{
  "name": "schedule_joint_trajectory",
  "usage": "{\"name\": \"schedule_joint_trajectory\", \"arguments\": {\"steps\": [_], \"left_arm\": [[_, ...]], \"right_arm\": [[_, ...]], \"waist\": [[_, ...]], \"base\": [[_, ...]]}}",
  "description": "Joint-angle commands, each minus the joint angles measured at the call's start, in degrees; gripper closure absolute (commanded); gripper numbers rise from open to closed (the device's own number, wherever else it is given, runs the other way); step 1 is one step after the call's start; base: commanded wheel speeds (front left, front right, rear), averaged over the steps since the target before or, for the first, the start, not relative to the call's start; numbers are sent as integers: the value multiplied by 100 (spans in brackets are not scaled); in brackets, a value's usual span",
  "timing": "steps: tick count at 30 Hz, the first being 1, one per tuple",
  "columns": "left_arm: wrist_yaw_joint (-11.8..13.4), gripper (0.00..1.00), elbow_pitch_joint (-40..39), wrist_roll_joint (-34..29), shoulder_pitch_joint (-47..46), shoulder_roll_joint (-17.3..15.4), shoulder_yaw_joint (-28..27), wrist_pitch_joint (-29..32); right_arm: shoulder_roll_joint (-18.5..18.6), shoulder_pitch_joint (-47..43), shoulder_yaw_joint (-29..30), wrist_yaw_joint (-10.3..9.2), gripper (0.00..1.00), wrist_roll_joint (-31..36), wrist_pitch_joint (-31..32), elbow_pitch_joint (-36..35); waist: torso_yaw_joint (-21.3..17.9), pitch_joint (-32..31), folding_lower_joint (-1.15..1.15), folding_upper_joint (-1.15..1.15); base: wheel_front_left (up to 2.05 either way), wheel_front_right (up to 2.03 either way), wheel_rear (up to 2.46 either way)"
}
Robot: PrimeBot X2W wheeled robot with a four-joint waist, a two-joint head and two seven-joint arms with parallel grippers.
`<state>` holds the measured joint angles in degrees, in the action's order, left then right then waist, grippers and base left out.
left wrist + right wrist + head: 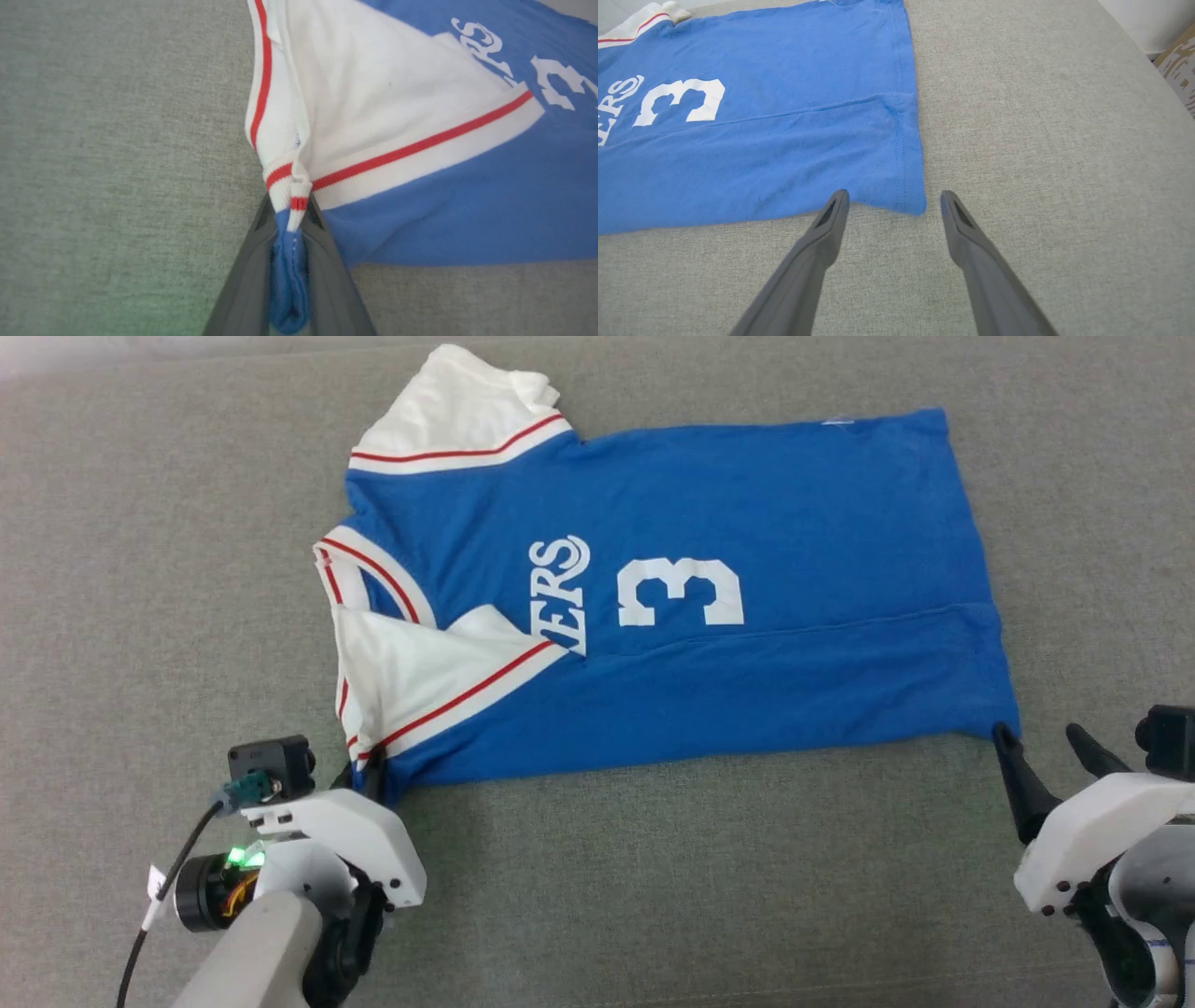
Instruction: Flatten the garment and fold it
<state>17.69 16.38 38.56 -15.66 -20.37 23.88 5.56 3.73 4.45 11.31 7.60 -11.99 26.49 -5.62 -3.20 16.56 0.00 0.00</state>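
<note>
Garment (pixel 747 691) lies on grey cloth surface (pixel 140 616), near sleeve (pixel 411 672) folded onto the front. Left gripper (pixel 289 261) pinches the near shoulder corner; right gripper (pixel 892 205) hovers, fingers spread either side of the near hem corner (pixel 915 205). Best to close there first, then lift both evenly, edge taut.

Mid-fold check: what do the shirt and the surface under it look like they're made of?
The garment: soft matte knit, probably cotton jersey; it creases and bunches limply in the left gripper. Its number 3 looks like flat white print. The surface: grey woven, upholstery-like cloth, matte, with a visible coarse weave.
</note>
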Motion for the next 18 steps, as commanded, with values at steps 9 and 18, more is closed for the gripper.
{"name": "schedule_joint_trajectory", "arguments": {"steps": [9, 18], "left_arm": [[-86, 100, -375, -173, 136, 64, 32, -730], [-29, 100, -983, -342, 111, 26, 193, -731]], "right_arm": [[149, 366, 165, -11, 0, 455, 547, 554], [-31, 1155, 710, -11, 0, 879, 797, 1614]], "waist": [[385, -347, 0, 0], [625, -75, 0, 0]], "base": [[0, 0, 0], [0, 0, 0]]}}
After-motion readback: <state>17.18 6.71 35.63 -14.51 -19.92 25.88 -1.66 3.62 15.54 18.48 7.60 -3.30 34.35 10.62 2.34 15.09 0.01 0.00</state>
